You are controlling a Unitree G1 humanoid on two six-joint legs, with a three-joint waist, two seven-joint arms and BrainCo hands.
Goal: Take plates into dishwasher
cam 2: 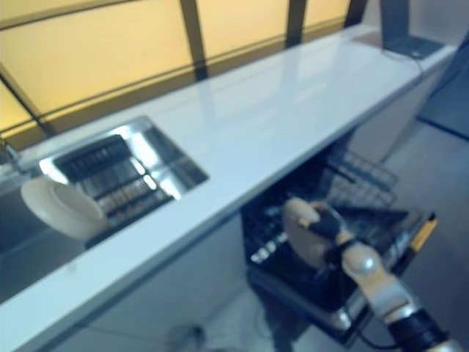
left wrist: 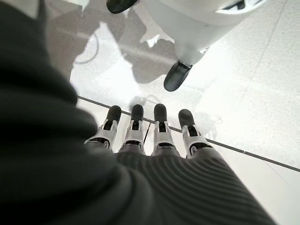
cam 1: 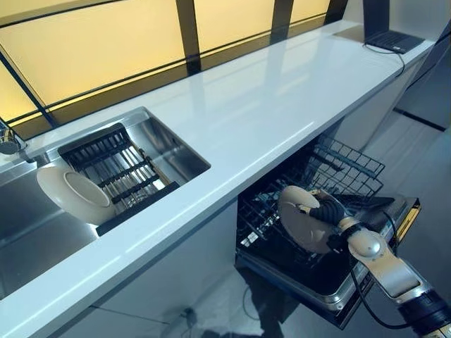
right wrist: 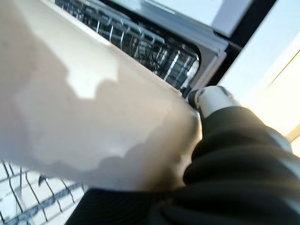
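Note:
My right hand [cam 1: 330, 211] is shut on a cream plate [cam 1: 301, 220] and holds it on edge over the open dishwasher's lower rack [cam 1: 264, 215]. In the right wrist view the plate [right wrist: 89, 112] fills most of the picture, with my thumb [right wrist: 211, 98] over its rim and the wire rack [right wrist: 140, 47] behind it. A second cream plate [cam 1: 74, 194] leans on the black drying rack [cam 1: 116, 169] in the sink. My left hand [left wrist: 150, 136] hangs over the floor with straight fingers and holds nothing.
The white counter [cam 1: 268, 105] runs above the dishwasher. The pulled-out wire basket [cam 1: 349, 165] and the lowered dishwasher door [cam 1: 352, 282] stick out into the aisle. A laptop [cam 1: 394, 40] sits at the counter's far end. A tap [cam 1: 8, 141] stands by the sink.

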